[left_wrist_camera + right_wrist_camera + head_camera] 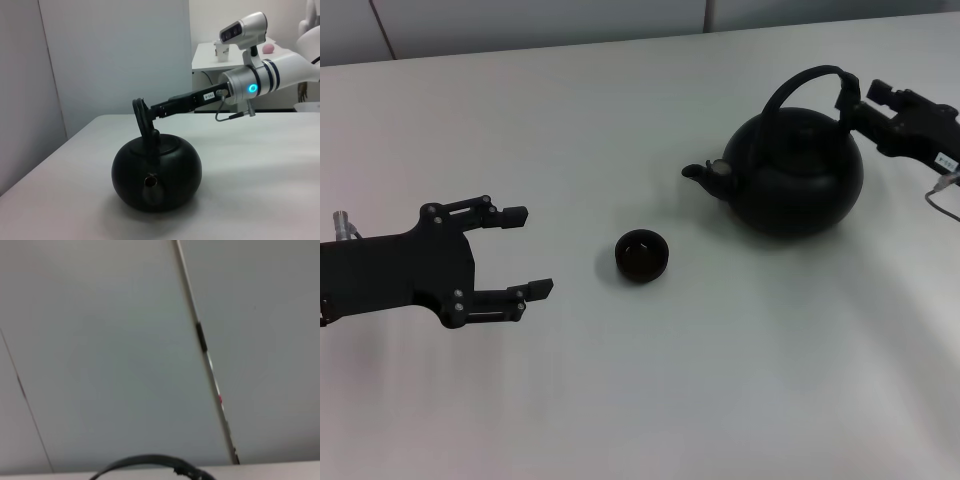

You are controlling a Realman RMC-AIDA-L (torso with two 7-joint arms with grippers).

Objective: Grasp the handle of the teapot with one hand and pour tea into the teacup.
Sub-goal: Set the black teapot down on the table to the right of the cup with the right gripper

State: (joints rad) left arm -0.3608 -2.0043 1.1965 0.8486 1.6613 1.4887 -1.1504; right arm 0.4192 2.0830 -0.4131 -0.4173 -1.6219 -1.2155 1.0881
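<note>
The matte-black teapot (798, 178) stands on the white table at the right, its short spout (700, 172) pointing toward the teacup. My right gripper (844, 92) reaches in from the right and is opening at the far end of the arched handle (790, 88). The left wrist view shows the teapot (156, 172) from the front, with the right gripper (141, 107) opening at the handle (145, 122). In the right wrist view only a thin arc of the handle (150, 460) is visible. The small black teacup (641, 254) sits mid-table. My left gripper (528, 251) hovers open left of the cup.
White table (650, 390) runs across the whole head view, with grey wall panels (520, 20) behind its far edge. In the left wrist view a white side table (220, 57) holding a small cup stands behind the right arm (260, 82).
</note>
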